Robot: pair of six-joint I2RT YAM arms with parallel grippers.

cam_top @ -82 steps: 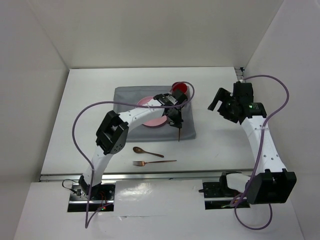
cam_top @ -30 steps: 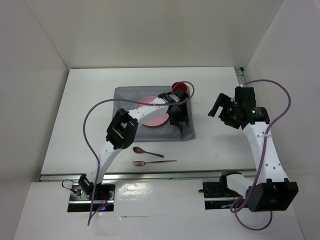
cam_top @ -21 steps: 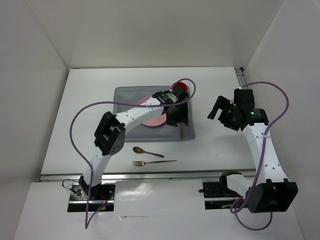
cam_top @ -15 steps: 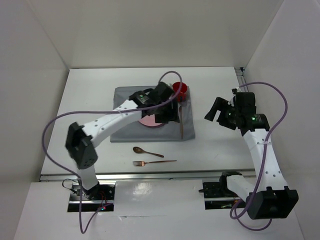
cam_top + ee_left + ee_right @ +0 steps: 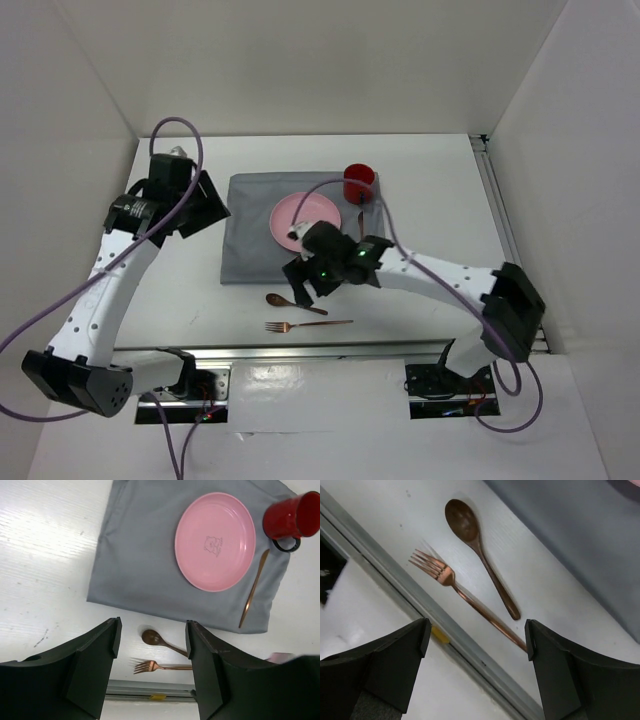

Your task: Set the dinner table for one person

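The white dinner table (image 5: 430, 200) carries a grey mat (image 5: 250, 235) with a pink plate (image 5: 305, 215) and a red cup (image 5: 360, 183). In the left wrist view a copper knife (image 5: 254, 589) lies on the mat (image 5: 140, 565) right of the plate (image 5: 215, 541), below the cup (image 5: 292, 516). A brown wooden spoon (image 5: 295, 303) and a copper fork (image 5: 308, 325) lie near the front edge. My right gripper (image 5: 298, 283) is open and empty, just above the spoon (image 5: 480, 550) and fork (image 5: 465, 592). My left gripper (image 5: 212, 205) is open and empty, left of the mat.
A metal rail (image 5: 470, 650) runs along the table's front edge, close to the fork. White walls close in the table at the left, back and right. The right arm (image 5: 440, 275) stretches across the front right of the table, its cable over the mat.
My left gripper let go of the knife on the mat and drew back to the far left. My right arm swung from the right side across to above the spoon and fork.
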